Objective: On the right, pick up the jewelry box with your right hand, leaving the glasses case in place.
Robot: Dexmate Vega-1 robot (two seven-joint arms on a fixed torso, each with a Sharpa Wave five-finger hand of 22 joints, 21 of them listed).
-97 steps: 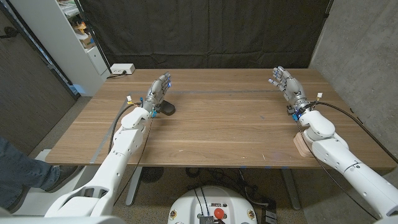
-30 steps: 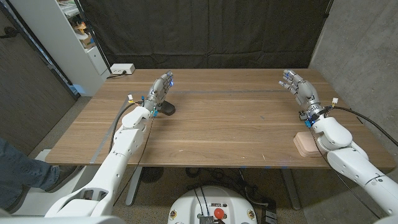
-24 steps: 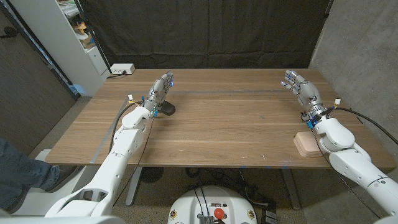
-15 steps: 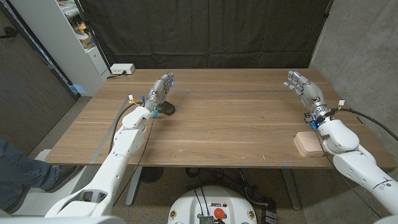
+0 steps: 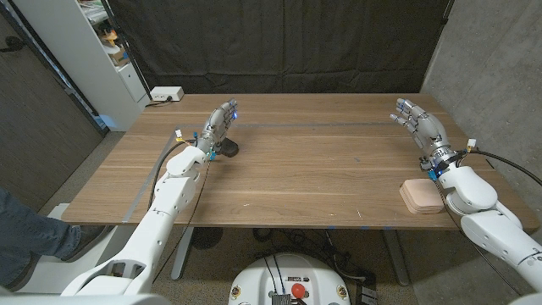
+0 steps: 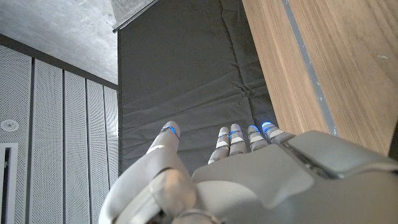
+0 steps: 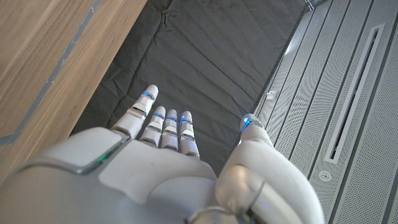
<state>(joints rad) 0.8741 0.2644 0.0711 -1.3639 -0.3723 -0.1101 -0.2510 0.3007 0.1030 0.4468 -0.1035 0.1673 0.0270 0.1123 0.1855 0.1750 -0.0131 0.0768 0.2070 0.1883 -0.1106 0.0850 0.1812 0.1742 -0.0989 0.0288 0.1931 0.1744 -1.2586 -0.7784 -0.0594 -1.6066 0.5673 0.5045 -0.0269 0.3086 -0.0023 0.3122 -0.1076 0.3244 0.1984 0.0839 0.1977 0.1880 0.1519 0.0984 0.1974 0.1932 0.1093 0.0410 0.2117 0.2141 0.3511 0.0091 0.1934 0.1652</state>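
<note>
wooden table [image 5: 313, 169], warm brown grain, rectangular, a thin pale-blue line running across the far part of the top.

jewelry box [image 5: 421, 196]: pale tan, flat block with rounded corners, matte, lying on the table at the near right edge. lid looks closed, contents can't be seen. no writing readable on it. the right forearm sits just beside it on the right, partly over its right side; can't tell if they touch.

right hand [image 5: 420, 125]: raised over the right side of the table, well beyond the jewelry box toward the far edge, fingers stretched and spread, holding nothing. right wrist view shows the palm side of the right hand [image 7: 168, 168], smooth grey-white shell, fingers straight with small blue lights at the tips, thumb apart.

glasses case [image 5: 227, 149]: dark, small, rounded oblong, on the left side of the table, mostly hidden behind the left hand; open or closed can't tell, no label readable.

left hand [image 5: 219, 122]: on edge just in front of the glasses case, fingers extended and slightly apart, gripping nothing; whether it touches the case can't tell. left wrist view shows the left hand [image 6: 249, 177], same grey shell, blue-lit tips, fingers straight.

white power strip [image 5: 165, 94] at the far left corner of the table, plastic box shape. black cloth curtain [image 5: 279, 42] behind, wrinkled. white shelf unit [image 5: 93, 51] at far left, small items on it too blurred to name. person's leg in jeans [image 5: 30, 233] at the left edge.
</note>
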